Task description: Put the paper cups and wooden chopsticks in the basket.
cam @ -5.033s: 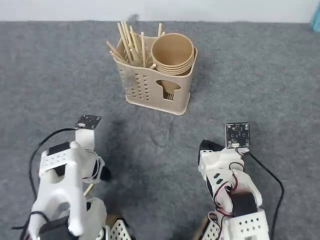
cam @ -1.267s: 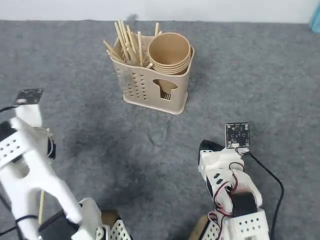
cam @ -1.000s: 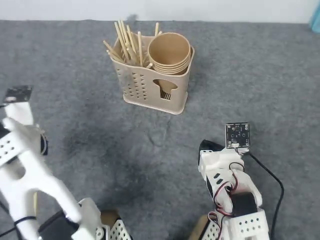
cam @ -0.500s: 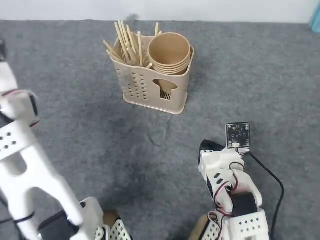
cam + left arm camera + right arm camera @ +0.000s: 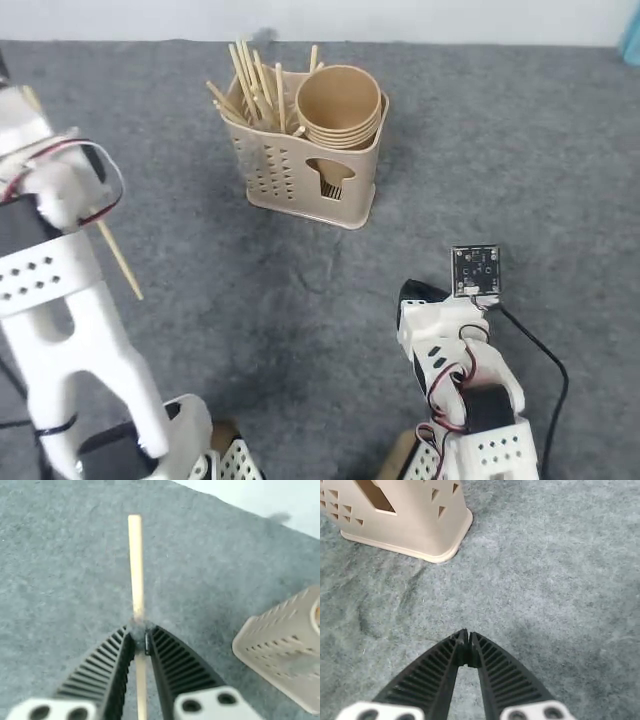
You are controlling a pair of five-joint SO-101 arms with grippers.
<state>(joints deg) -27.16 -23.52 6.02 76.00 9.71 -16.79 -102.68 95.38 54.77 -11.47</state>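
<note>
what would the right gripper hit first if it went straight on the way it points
Likely the bare mat: the right gripper, shut, aims just past the basket corner, though depth is hard to judge.

The high camera looks steeply down over my surface (image 5: 520,150); both wrist cameras ride close above it, each catching the basket (image 5: 300,175).

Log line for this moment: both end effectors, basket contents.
left end effector: shut on wooden chopstick, apart from basket | right end effector: shut, empty, over carpet | basket: paper cups and other chopsticks inside
</note>
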